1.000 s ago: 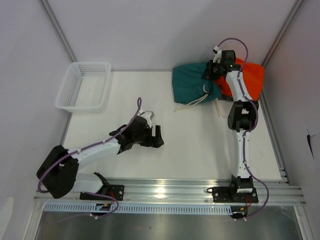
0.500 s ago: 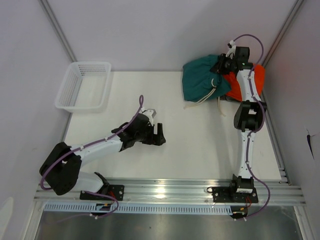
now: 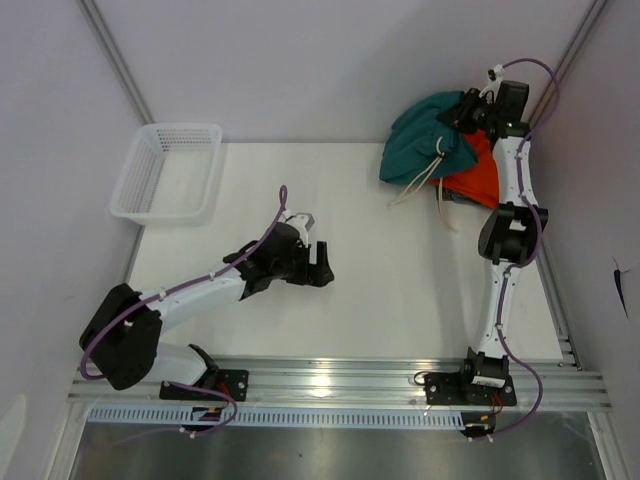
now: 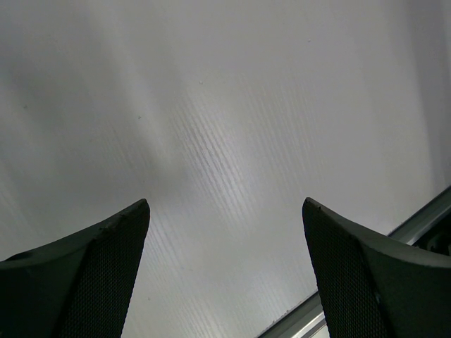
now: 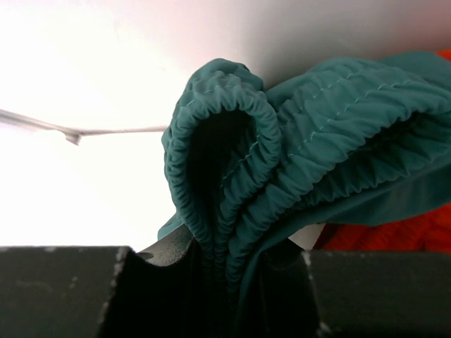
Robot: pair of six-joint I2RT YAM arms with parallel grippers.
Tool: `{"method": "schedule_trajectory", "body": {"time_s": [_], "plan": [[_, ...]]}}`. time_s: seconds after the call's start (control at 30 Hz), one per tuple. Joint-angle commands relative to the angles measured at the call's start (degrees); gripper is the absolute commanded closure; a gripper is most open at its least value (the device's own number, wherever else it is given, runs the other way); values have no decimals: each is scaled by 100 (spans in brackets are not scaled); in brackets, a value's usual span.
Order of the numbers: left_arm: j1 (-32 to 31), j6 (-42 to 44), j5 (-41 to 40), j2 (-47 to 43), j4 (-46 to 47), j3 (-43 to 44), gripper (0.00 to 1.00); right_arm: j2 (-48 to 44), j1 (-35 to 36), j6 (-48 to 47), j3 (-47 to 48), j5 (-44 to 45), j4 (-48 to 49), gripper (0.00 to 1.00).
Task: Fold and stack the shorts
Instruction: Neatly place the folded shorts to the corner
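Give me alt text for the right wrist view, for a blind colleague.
The right claw is shut on the gathered elastic waistband of the teal-green soft fabric shorts, which bunch in folds above it. A bright orange garment shows at the lower right behind the shorts.

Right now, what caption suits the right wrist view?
The right gripper grips the teal shorts by their waistband, orange garment behind.

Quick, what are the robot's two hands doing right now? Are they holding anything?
Left gripper: open, holding nothing, above the bare table.
Right gripper: fingers shut on the teal shorts, pinching their waistband.
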Motion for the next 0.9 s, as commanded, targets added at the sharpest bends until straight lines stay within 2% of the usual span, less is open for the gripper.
{"method": "schedule_trajectory", "body": {"time_s": [0.0,0.23,0.6,0.77,0.87], "plan": [[-71,64,43,-19,-25,202,10,-557,-242,689,385,-405,924,100],[-89,82,52,16,-25,246,10,-592,-532,804,385,-635,907,100],[-150,100,78,191,-78,430,10,-426,-1332,2069,368,-1329,1347,100],[-168,117,70,227,-78,483,10,-486,-1569,1903,254,-1365,813,100],[-168,108,105,262,-69,492,10,-688,-1701,1684,-131,-1356,636,100]]}}
